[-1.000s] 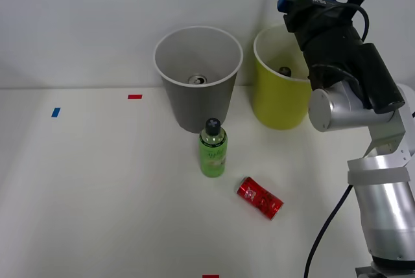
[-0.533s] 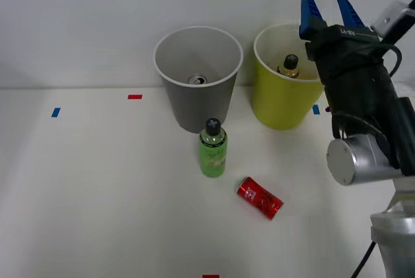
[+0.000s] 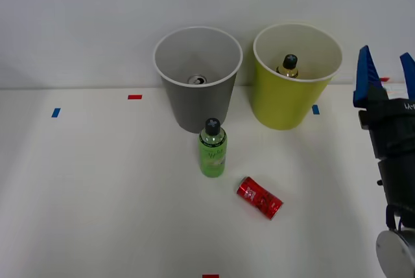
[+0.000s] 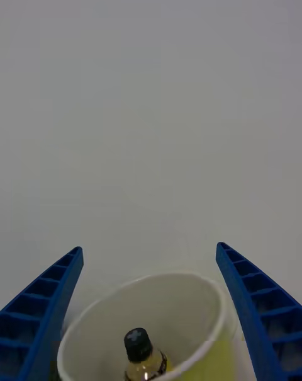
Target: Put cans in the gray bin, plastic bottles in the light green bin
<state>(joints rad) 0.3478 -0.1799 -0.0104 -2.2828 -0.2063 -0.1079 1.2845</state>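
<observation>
Gripper: the right gripper (image 3: 385, 74) hangs spread and empty at the bench's right edge, beside the light green bin (image 3: 285, 106).
Sorted: a yellow bottle (image 3: 288, 67) stands inside that bin; a can (image 3: 197, 80) lies in the gray bin (image 3: 198, 106).
Green bottle (image 3: 213, 149): upright before the gray bin; likely light and smooth, best gripped across its body below the cap.
Red can (image 3: 259, 197): on its side nearby; probably thin-walled, prone to roll, best pinched across its middle.

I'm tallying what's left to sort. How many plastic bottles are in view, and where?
2. The yellow bottle stands inside the light green bin; the green bottle stands upright on the table in front of the gray bin. More could be hidden deep in the bins.
</observation>
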